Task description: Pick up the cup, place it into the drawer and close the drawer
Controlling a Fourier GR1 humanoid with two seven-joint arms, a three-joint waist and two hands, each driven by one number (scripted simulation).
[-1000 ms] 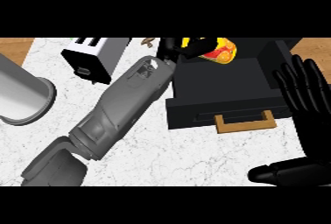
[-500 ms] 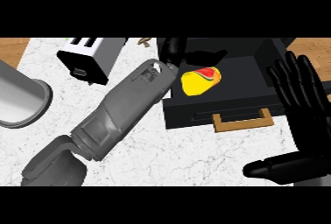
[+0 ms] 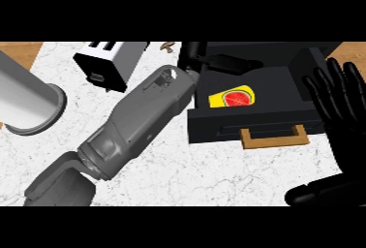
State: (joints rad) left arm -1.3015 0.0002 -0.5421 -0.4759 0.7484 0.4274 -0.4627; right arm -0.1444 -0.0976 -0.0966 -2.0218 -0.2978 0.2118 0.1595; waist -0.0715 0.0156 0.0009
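cup [image 3: 234,97] in the drawer [image 3: 214,128], toaster [image 3: 107,60] behind-left of it, cylinder [image 3: 25,101] further left

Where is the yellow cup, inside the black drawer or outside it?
Inside. The yellow cup with a red middle lies within the walls of the open black drawer.

The open black drawer [image 3: 250,127] juts out just below the left hand [image 3: 221,62]. Its front panel and wooden handle [image 3: 275,137] stand between that hand and the bare marbled counter [image 3: 214,179], while a yellow cup [image 3: 235,98] lies inside with bare drawer floor to its right. Left of that hand, past its grey forearm [image 3: 143,121], a toaster [image 3: 107,60] and a grey cylinder [image 3: 25,104] crowd the counter. The right hand [image 3: 336,101], fingers straight, stands just right of the drawer, with free counter to its lower left.
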